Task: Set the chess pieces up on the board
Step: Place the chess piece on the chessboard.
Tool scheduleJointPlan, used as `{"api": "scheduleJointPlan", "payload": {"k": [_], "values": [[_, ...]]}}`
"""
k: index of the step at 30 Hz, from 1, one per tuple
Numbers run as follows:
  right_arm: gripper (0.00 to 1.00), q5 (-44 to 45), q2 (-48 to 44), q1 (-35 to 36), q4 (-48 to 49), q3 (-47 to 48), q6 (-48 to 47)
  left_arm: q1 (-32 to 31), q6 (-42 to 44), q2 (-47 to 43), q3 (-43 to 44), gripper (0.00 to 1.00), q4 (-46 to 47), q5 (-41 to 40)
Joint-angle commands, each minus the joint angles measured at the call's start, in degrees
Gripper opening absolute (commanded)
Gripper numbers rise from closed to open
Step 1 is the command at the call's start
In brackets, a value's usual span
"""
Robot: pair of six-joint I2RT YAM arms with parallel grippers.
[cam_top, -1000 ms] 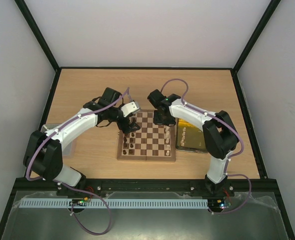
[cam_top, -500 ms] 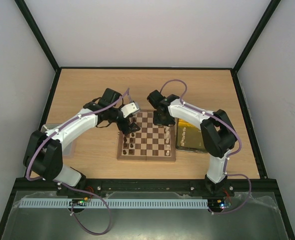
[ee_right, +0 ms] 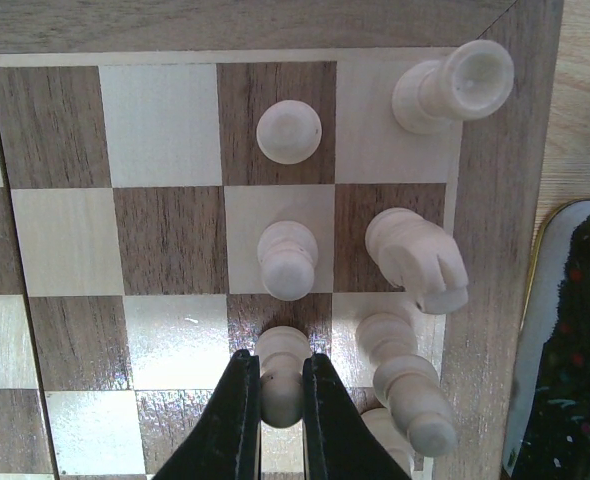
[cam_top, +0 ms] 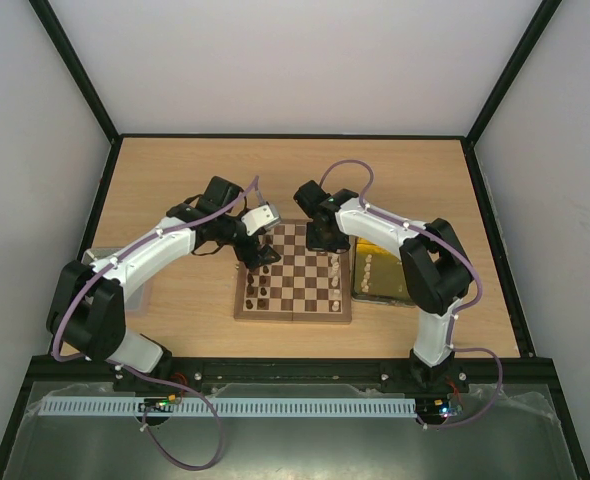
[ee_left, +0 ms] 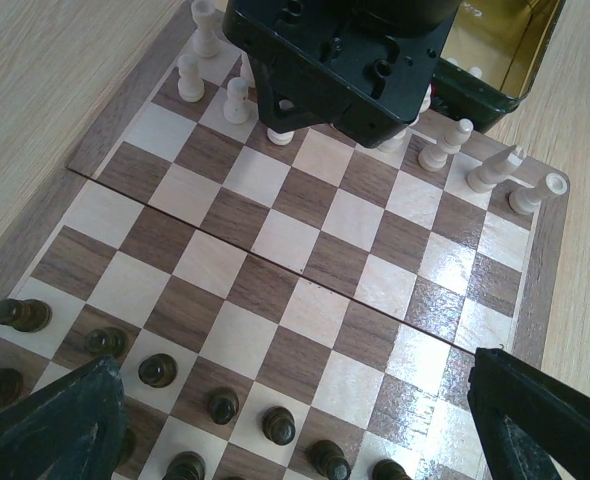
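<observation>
The right fingers (ee_right: 237,415) pinch a cream pawn (ee_right: 281,350) over its board (ee_right: 165,240) square; the left fingers (ee_left: 50,425) hang wide. The next move probably calls for releasing, then lifting straight up.

This is a robotics lab test cell rather than any lived-in room. A pale wooden counter (cam_top: 305,175) is boxed in by plain white panels (cam_top: 295,60) at 9, 12 and 3 o'clock, with black frame struts (cam_top: 75,68) along the joins. A white-and-black left arm (cam_top: 150,248) and right arm (cam_top: 385,228) are bolted to a black rail (cam_top: 295,374) at 6 o'clock, and purple cables (cam_top: 349,161) loop along them. Nearer still lie a white slotted cable duct (cam_top: 225,407) and a grey metal sheet (cam_top: 295,445)
</observation>
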Motion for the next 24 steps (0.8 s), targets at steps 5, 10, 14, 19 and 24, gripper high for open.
{"api": "scheduleJointPlan", "payload": {"k": [5, 10, 14, 19, 24], "values": [[0.04, -0.05, 0.41, -0.18, 0.14, -0.57, -0.39, 0.31, 0.66, -0.59, -0.52, 0.93, -0.11, 1.20], [0.09, -0.28, 0.21, -0.19, 0.16, -0.56, -0.42, 0.30, 0.71, -0.49, -0.64, 0.93, -0.20, 1.24], [0.12, -0.41, 0.19, -0.18, 0.18, -0.33, -0.44, 0.30, 0.88, -0.43, -0.73, 0.93, -0.28, 1.28], [0.15, -0.41, 0.23, -0.18, -0.06, -0.26, -0.51, 0.30, 0.92, -0.49, -0.69, 0.93, -0.39, 1.37], [0.18, -0.24, 0.20, -0.18, -0.49, 0.29, -0.58, 0.28, 1.01, -0.25, -0.55, 0.93, -0.47, 1.46]]}}
